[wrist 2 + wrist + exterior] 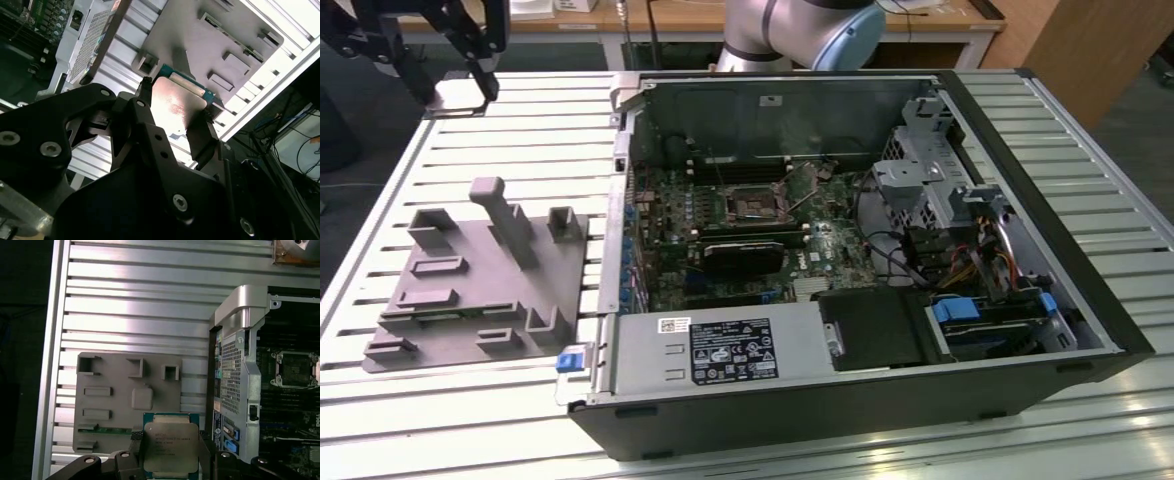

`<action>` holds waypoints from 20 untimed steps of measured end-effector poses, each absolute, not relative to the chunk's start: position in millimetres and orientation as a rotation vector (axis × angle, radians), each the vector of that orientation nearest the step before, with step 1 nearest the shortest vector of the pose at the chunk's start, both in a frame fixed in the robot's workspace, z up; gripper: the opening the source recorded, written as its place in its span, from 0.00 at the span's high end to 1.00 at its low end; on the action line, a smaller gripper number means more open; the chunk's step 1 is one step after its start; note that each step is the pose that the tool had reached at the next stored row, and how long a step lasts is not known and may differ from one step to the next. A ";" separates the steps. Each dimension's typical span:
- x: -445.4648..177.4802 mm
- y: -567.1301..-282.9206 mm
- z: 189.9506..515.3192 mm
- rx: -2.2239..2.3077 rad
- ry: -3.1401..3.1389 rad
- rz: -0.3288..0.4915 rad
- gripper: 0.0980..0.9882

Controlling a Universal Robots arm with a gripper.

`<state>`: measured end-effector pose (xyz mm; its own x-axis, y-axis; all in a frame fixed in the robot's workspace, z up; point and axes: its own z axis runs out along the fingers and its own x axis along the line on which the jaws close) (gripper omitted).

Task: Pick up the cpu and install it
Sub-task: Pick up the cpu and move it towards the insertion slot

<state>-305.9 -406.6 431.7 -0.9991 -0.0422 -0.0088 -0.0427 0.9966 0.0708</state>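
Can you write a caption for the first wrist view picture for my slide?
The gripper holds the cpu up over the table, with the grey tray and open computer below.

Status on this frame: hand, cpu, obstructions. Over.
Hand shut on the cpu, held in the air off the grey tray. Socket not yet reached. Case wall stands between.

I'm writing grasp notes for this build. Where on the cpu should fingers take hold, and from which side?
By two opposite side edges, coming in square to its flat face. The cpu is a thin flat square with a metal top, so only the rim gives parallel faces to pinch. The gripper holds it so in the first wrist view, one finger on each edge.
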 end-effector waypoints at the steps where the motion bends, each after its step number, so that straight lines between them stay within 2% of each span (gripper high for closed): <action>1: -304.9 -406.6 431.7 -0.067 3.132 0.111 0.52; 20: -275.4 -405.7 431.8 -0.067 3.132 0.111 0.52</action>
